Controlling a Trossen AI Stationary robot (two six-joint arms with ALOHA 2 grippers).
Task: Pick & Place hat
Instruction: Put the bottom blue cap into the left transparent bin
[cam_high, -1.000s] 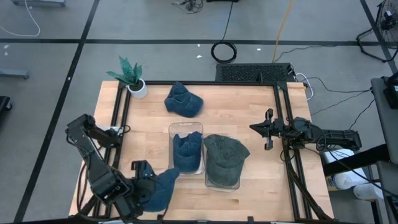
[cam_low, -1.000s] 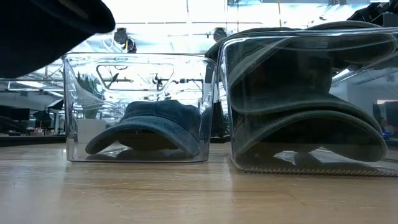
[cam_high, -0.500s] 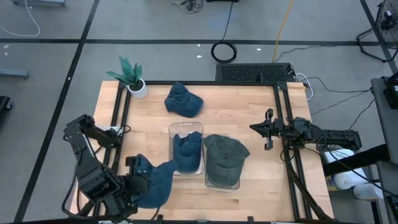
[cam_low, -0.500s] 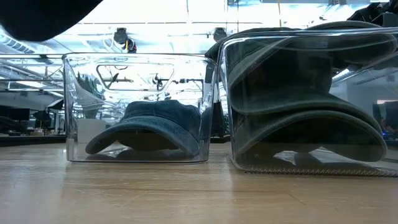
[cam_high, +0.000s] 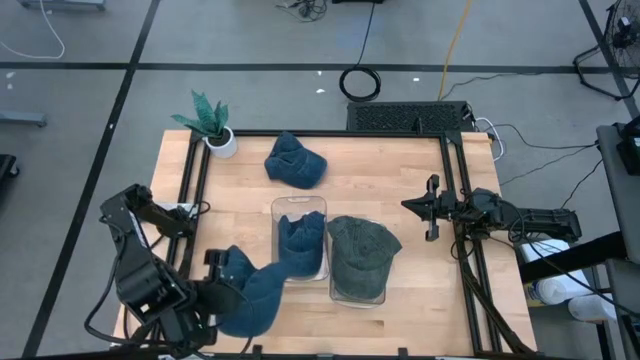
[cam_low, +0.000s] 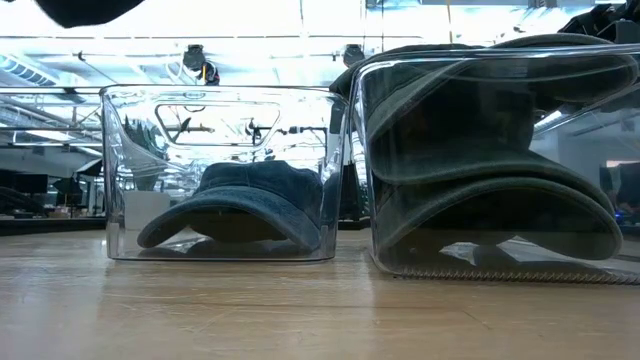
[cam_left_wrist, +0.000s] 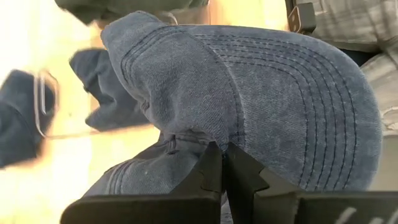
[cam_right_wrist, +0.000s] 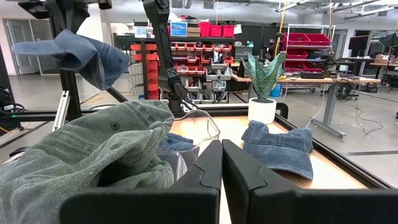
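Carrying blue denim cap (cam_high: 250, 300), left gripper (cam_left_wrist: 222, 163) clenched on fabric, lower left; centre over clear bin (cam_high: 300, 240) before you release. Right gripper (cam_high: 432, 208) pinched empty, mid-right.

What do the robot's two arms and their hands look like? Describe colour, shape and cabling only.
Both arms are black and built of chunky, boxy jointed segments. The left arm has thick links with rounded joint housings and a thin black cable looping off its wrist end. The right arm is a slimmer black run of links. Each hand, left hand and right hand, has two flat, angular matte-black fingers. No markings are visible.
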